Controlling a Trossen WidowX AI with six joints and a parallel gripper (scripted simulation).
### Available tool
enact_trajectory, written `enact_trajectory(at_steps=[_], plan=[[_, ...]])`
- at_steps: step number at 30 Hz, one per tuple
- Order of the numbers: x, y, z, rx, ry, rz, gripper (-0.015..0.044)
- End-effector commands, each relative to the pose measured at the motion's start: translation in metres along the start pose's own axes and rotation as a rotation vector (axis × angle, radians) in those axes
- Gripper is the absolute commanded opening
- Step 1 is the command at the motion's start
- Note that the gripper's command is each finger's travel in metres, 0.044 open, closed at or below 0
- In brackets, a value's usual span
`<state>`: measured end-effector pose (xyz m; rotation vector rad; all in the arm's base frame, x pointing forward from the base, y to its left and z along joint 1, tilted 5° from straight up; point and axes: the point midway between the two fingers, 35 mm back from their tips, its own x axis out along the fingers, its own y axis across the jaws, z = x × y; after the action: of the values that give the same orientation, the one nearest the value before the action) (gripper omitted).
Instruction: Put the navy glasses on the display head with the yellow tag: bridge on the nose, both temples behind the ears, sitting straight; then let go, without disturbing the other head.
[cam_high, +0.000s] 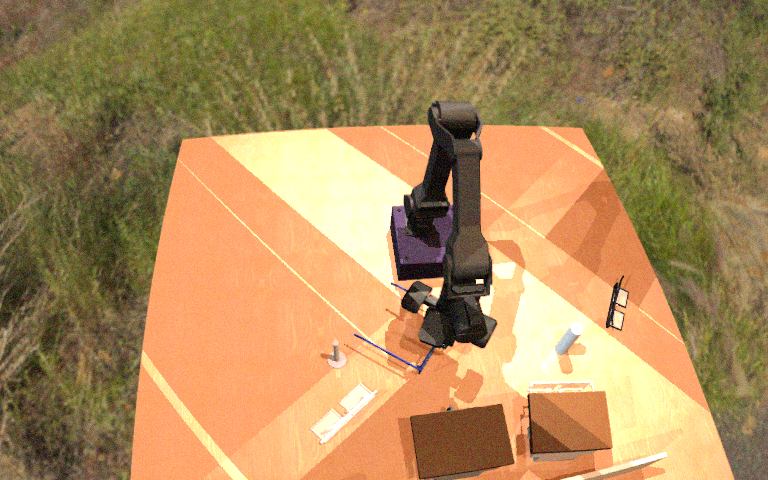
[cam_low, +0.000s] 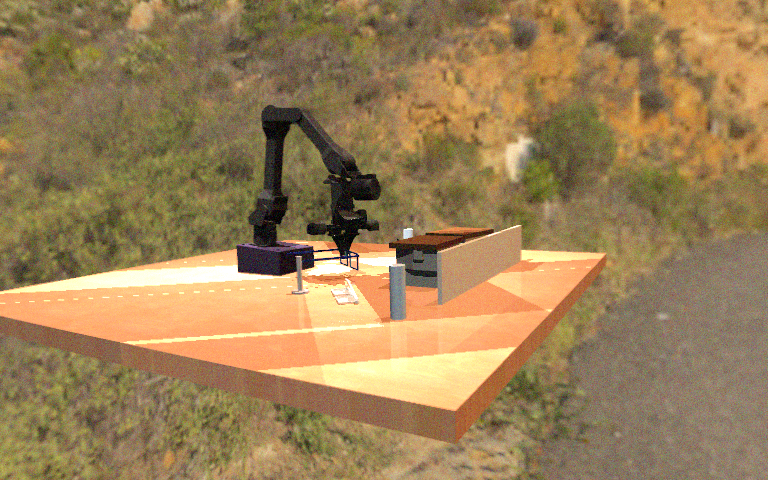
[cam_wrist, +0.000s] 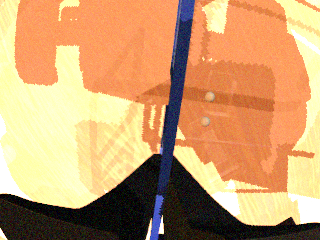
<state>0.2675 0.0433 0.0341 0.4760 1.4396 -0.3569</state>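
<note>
My gripper (cam_high: 447, 345) (cam_low: 345, 254) (cam_wrist: 162, 162) is shut on the navy glasses (cam_high: 387, 352) (cam_low: 357, 261) (cam_wrist: 176, 100), holding them above the table. The glasses' front is toward the heads and the temples extend back toward the arm base. In the wrist view their thin bar runs up from between the fingertips. Two brown-topped blocks appear to be the display heads: the left head (cam_high: 461, 441) (cam_low: 421, 268), with a small nose-like bump (cam_high: 450, 407), and the right head (cam_high: 569, 421). A white frame (cam_high: 560, 383) sits at the right head's near side. I cannot make out the yellow tag.
White glasses (cam_high: 343, 413) (cam_low: 345, 294) and a thin stand (cam_high: 335, 350) (cam_low: 299, 274) are left of the heads. Black glasses (cam_high: 613, 308) and a blue cylinder (cam_high: 569, 339) are right. Another cylinder (cam_low: 397, 291) and an upright panel (cam_high: 617, 468) (cam_low: 481, 263) also stand there.
</note>
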Motion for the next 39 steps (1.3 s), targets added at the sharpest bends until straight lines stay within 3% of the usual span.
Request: enact_trajectory(at_steps=[1, 26, 30, 39], plan=[[0.005, -0.001, -0.001, 0.003, 0.000, -0.005, 0.0000], [0.029, -0.004, -0.004, 0.003, 0.001, -0.006, 0.0000], [0.026, -0.003, -0.003, 0.000, 0.001, -0.001, 0.0105], [0.025, -0.003, -0.003, 0.000, 0.001, -0.001, 0.0107]])
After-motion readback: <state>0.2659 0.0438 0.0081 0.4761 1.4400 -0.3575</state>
